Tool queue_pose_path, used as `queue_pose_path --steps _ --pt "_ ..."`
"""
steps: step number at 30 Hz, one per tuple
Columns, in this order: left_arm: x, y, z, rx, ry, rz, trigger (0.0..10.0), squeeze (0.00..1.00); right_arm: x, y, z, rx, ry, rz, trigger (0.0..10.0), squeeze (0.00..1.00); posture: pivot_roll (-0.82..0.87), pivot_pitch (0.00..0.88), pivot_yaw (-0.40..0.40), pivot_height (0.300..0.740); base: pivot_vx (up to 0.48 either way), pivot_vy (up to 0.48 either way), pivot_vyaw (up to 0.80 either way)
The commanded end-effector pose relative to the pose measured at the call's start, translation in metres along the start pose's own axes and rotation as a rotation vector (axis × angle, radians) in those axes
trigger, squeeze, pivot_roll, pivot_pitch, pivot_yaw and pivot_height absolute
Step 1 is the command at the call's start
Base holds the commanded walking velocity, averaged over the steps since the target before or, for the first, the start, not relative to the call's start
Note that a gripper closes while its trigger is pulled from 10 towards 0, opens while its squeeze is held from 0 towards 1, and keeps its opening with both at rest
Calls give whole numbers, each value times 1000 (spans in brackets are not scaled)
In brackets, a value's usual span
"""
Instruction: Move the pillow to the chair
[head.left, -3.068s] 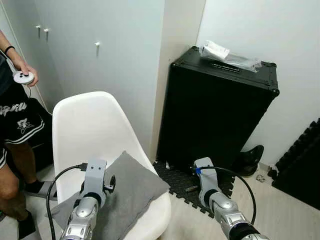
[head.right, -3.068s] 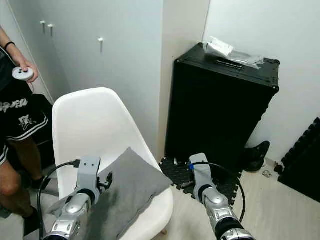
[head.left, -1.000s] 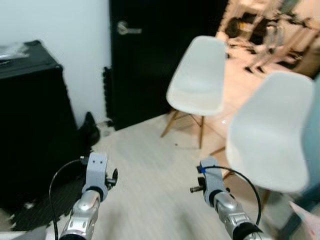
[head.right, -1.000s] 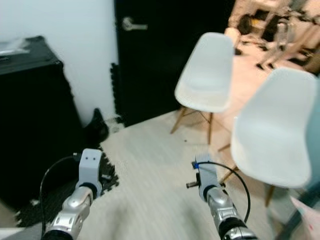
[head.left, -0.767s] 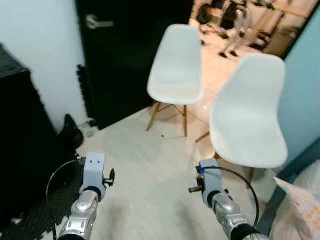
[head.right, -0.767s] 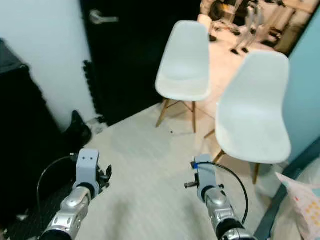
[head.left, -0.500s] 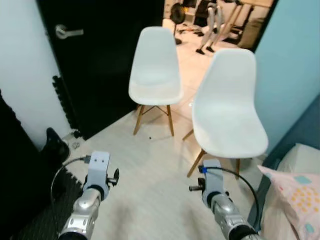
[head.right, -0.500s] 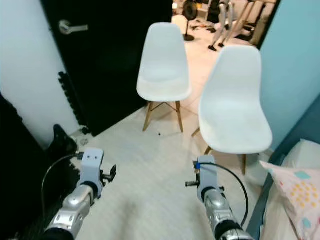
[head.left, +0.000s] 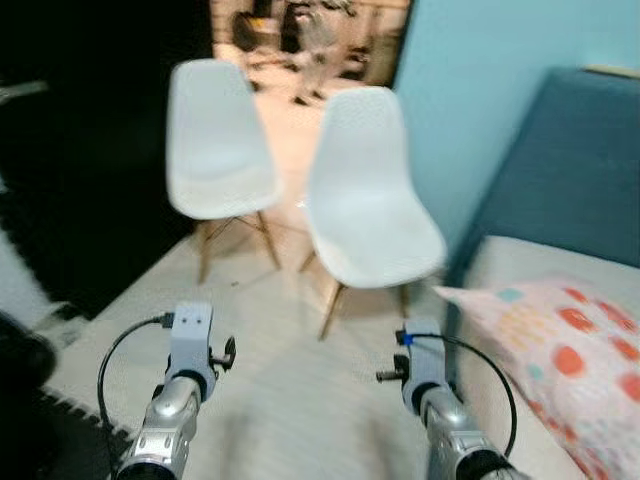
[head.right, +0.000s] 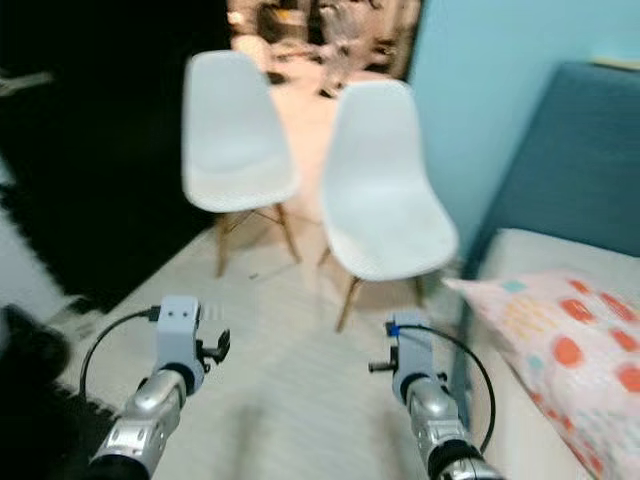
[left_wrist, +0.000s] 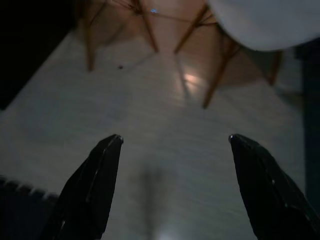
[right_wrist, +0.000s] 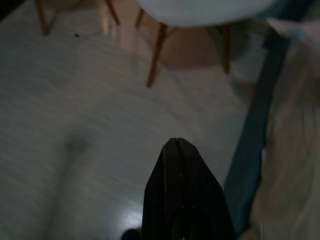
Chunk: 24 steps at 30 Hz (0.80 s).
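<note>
Both arms forward over floor: left gripper (left_wrist: 170, 190) spread (empty), right gripper (right_wrist: 181, 150) closed.

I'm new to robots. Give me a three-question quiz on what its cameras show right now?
1. True or false: the left end effector has its fingers spread apart.
2. Where does the patterned pillow lie?
A. on the bed
B. on the nearer white chair
C. on the floor
3. Fill in: the right end effector has its fingers ____.

Key:
1. True. The left wrist view shows a wide gap with nothing between the fingers.
2. A. It lies on the bed, to the robot's right. Both white chairs, including the farther one, are bare.
3. Closed, holding nothing.
</note>
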<state>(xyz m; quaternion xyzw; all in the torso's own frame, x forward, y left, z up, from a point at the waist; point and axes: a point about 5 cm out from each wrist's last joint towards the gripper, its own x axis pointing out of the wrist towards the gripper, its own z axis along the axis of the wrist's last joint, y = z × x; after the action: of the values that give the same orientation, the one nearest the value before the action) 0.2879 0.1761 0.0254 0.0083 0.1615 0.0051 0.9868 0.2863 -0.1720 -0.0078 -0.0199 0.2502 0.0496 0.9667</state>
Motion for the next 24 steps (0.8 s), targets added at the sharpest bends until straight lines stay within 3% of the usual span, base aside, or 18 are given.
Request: queue_pose_path --steps 1,11,24 --pt "-2 2 -6 -6 18 26 10000 0 1 0 1 -23 12 8 10000 0 1 18 -62 740 0 0 0" --pt "-7 2 -7 -25 -13 54 10000 0 3 4 9 -45 -8 72 10000 0 1 8 -101 740 0 0 0" --pt "-6 -1 -4 -29 -34 41 10000 0 4 4 10 -70 -7 83 10000 0 -2 8 -102 740 314 0 0"
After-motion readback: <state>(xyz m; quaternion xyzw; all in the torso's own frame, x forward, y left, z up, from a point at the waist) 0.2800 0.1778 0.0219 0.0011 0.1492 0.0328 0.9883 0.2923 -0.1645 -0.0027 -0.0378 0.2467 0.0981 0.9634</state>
